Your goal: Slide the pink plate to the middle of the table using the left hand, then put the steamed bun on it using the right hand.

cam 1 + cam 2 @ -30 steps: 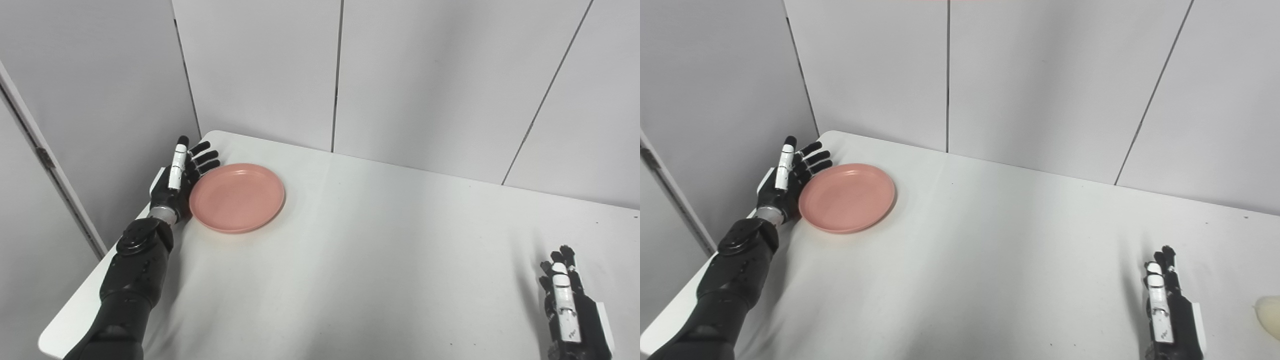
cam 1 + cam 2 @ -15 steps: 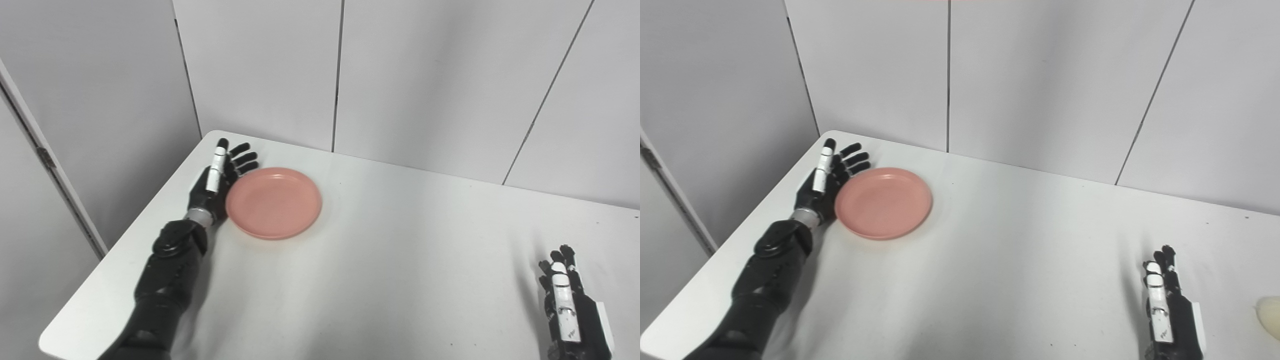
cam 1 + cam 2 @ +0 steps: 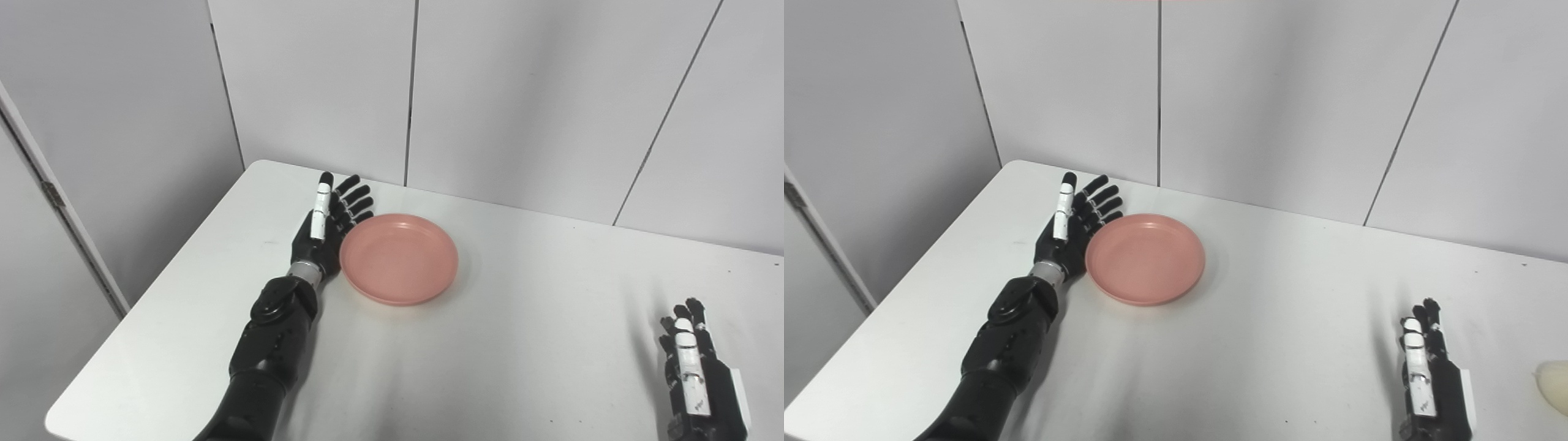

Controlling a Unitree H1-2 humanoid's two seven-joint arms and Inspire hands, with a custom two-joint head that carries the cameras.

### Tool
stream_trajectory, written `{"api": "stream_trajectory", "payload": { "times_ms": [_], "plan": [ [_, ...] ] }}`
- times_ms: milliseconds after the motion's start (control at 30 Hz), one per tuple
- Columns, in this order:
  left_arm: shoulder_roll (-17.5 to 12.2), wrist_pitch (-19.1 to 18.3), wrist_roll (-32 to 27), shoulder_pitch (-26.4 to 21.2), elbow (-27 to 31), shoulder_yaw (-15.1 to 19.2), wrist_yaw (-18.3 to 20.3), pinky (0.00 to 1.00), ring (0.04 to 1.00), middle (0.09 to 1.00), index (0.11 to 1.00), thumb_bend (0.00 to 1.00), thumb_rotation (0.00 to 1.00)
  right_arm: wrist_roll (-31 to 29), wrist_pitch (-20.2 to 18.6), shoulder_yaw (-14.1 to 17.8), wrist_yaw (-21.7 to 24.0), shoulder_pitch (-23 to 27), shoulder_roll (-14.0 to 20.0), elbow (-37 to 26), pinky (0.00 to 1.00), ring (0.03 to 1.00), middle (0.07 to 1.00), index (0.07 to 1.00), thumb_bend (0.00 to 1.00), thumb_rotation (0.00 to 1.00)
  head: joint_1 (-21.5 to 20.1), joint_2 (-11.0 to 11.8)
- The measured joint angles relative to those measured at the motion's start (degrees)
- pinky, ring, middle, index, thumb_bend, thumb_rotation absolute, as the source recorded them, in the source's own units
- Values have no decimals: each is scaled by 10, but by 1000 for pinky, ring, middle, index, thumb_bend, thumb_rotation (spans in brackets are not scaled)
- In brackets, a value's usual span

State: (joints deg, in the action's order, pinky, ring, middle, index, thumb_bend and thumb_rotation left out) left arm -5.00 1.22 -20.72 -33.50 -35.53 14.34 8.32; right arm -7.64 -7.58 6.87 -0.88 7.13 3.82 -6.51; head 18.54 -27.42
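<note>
A white table (image 3: pixel 502 367) fills the lower part of both eye views, backed by pale grey wall panels (image 3: pixel 527 92) that run from 9 o'clock round to 3 o'clock. The left arm (image 3: pixel 269 343), black and jointed, comes up from 7 o'clock and lies along the tabletop toward 11 o'clock. The pink plate (image 3: pixel 399 258) sits flat on the table just left of the centre of the view, at about 10 o'clock from the middle of the tabletop, and it holds nothing; only its bare shallow well and raised rim show. The left hand (image 3: pixel 323 229) stands on edge at the plate's 9 o'clock side, palm facing the plate and touching its rim, fingers straight, spread slightly and grasping nothing. The right hand (image 3: pixel 1426 376) rests at 5 o'clock near the table's front edge, well apart from the plate, fingers extended and close together, holding nothing. The steamed bun (image 3: pixel 1554 386), pale cream, lies on the table at 4 o'clock, just beside the right hand, cut off by the edge of the right eye view.
</note>
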Motion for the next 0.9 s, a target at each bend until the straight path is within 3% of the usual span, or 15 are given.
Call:
{"api": "stream_trajectory", "payload": {
  "times_ms": [167, 267, 467, 567, 900],
  "plan": [
    [31, 2, 11, 24, 41, -15, -10, 891, 850, 838, 830, 666, 924, 4, 1, -2, 1, 1, 1, 12, 1000, 942, 960, 979, 327, 803, -36, -12],
    [43, 1, 13, 41, 65, -28, -10, 889, 854, 839, 831, 677, 902, 6, 17, -2, 1, 2, 1, 32, 962, 910, 932, 950, 436, 773, -71, -24],
    [59, 1, 15, 72, 104, -53, -2, 875, 866, 849, 836, 666, 899, 18, 45, -6, 0, 4, 4, 51, 931, 898, 922, 935, 525, 768, -114, -36],
    [58, 2, 27, 88, 121, -72, 4, 863, 874, 856, 846, 657, 940, 23, 46, -7, -1, 5, 3, 52, 913, 893, 915, 928, 526, 777, -151, -47],
    [72, 18, 68, 118, 153, -117, 9, 925, 908, 893, 877, 666, 920, 49, 44, -25, -11, 6, -10, 49, 900, 889, 911, 925, 503, 790, -213, -69]
  ]
}}
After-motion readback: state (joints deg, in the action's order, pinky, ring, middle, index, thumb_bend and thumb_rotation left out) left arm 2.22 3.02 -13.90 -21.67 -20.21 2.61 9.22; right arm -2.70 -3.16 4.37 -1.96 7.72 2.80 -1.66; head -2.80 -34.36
